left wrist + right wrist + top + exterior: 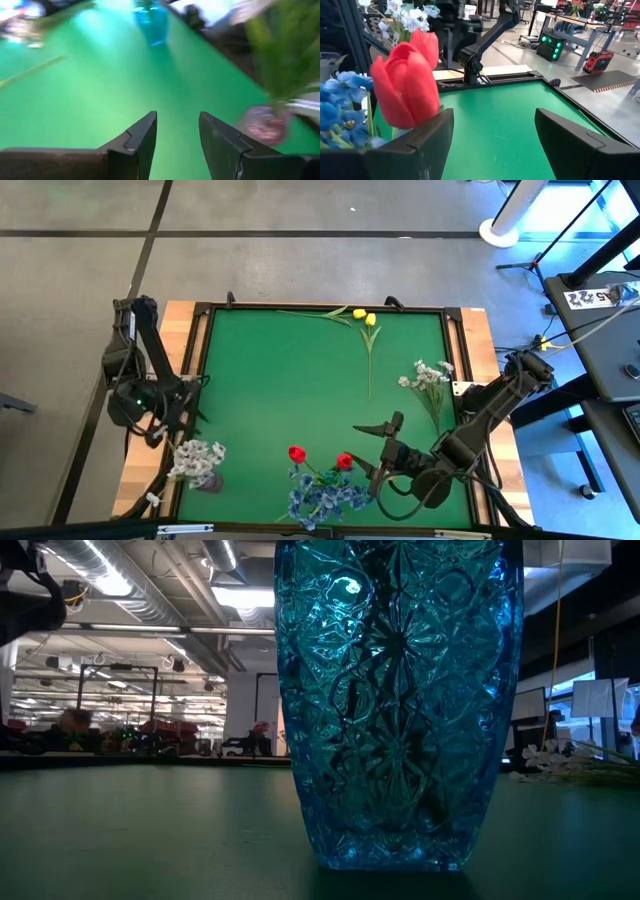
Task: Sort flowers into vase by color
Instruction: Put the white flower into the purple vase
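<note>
A blue cut-glass vase (400,700) at the table's near edge holds the bushy blue bunch (320,496) and two red tulips (297,453) (344,462). My right gripper (372,450) (495,140) is open just right of that vase, level with the flower heads. One red tulip (405,85) stands beside one of its fingers. A small pinkish vase (262,125) at the near left holds a white spray (197,460). Two yellow tulips (364,317) and another white spray (430,376) lie flat on the mat. My left gripper (177,135) is open, above the mat's left edge. My right gripper has its fingers spread wide. The red tulip's head (420,107) shows right against the top edge of one finger (427,137). I cannot tell whether they touch. The tulip stands upright in the blue vase.
A raised dark frame (455,360) borders the green mat (290,380). The mat's middle is bare between the yellow tulips' stalks and the vases. In the right wrist view my left arm (475,45) shows across the table. Desks and equipment stand in the room beyond.
</note>
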`<state>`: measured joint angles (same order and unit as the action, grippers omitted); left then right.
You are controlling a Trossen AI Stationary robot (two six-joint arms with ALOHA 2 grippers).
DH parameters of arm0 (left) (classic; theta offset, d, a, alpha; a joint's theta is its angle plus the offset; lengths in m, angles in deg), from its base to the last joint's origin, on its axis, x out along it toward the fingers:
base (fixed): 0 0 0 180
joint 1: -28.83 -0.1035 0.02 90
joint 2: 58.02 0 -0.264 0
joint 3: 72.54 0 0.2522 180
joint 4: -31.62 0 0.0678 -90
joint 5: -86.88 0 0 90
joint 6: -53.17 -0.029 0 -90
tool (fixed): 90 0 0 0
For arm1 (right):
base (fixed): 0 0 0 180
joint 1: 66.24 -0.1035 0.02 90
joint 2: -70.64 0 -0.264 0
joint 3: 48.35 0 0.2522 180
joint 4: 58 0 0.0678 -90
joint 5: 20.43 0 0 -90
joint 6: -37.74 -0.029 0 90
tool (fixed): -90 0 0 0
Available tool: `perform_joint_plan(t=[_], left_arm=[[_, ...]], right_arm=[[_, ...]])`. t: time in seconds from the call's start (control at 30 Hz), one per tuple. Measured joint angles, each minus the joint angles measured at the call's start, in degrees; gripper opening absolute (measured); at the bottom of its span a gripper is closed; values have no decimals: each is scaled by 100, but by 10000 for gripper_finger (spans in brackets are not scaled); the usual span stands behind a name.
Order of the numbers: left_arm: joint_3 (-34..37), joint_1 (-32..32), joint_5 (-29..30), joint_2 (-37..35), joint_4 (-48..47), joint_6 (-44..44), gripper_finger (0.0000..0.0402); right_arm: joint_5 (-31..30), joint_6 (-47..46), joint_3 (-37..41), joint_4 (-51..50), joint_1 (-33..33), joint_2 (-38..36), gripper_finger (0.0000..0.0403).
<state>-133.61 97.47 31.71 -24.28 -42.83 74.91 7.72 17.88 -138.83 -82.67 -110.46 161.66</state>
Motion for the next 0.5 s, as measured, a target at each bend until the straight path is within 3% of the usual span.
perform_joint_plan(t=[0.07, 0.3, 0.37, 0.5], left_arm=[[0, -2, 575, -59, -159, 10, 142], [0, -268, 3556, -375, 158, 159, 142], [0, -393, 3938, -499, 182, 548, 142], [-2, -634, 3974, -750, 184, 1517, 142]], right_arm=[[0, 82, -41, 5, 0, 0, 280], [-112, 364, -219, 17, 0, 0, 280], [-203, 369, -228, 16, 0, 0, 280], [-214, 369, -229, 8, 0, 0, 280]])
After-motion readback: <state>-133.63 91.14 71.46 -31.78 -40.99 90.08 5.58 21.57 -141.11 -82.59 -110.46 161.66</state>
